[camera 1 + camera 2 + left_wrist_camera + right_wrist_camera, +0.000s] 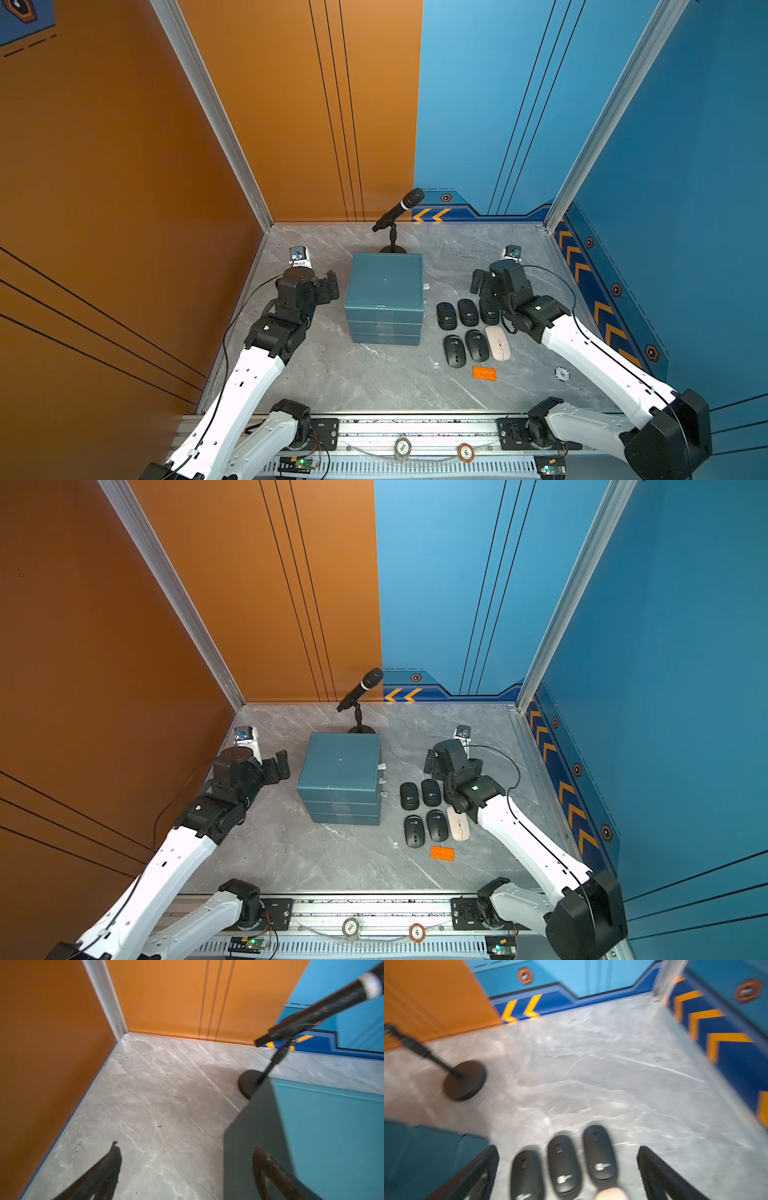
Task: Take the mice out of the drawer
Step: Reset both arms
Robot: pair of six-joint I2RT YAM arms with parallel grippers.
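The teal drawer unit (384, 286) (340, 766) stands mid-table with its drawers pushed in. Several mice lie on the table to its right in two rows. The back row holds three black ones (446, 316) (468, 312) (489, 313), the last partly under my right arm. The front row holds two black ones (454, 351) (477, 345) and a pinkish-cream one (498, 343). My right gripper (484, 286) (568, 1148) hangs open above the back row (563, 1165), holding nothing. My left gripper (330, 284) (186, 1146) is open and holds nothing, just left of the unit (332, 1126).
A black microphone (399, 208) on a round-based stand (465, 1080) rises behind the drawer unit. An orange studded plate (484, 372) lies in front of the mice, and a small white disc (562, 374) sits near the right wall. Walls close three sides.
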